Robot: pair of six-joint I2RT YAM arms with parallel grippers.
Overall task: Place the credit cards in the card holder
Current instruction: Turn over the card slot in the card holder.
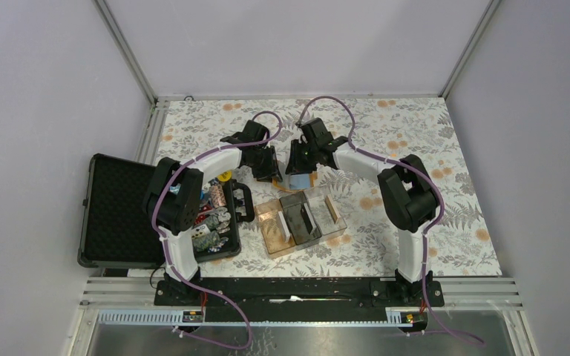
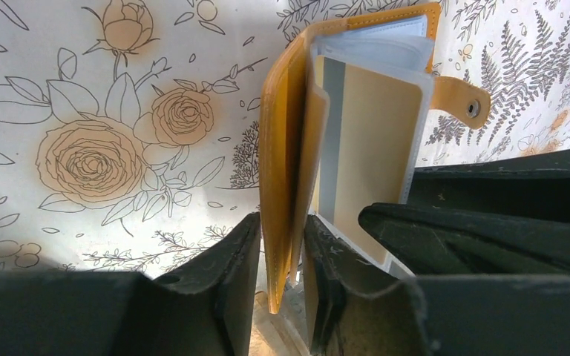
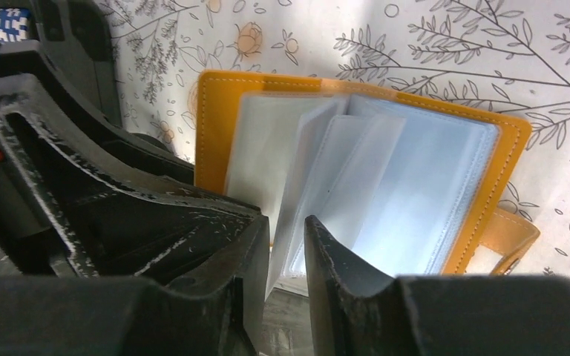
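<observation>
The left gripper (image 2: 278,278), nearest the lens, was open around the orange cover of the card holder (image 2: 286,133). The holder was held open at the far middle of the table (image 1: 430,215), just beyond the clear tray (image 1: 338,226). The right gripper (image 3: 286,274) was open around one clear sleeve (image 3: 297,193), and neither claw held a card. If the arms drew apart, that thin sleeve would probably slip free, letting the pocket fall shut.
</observation>
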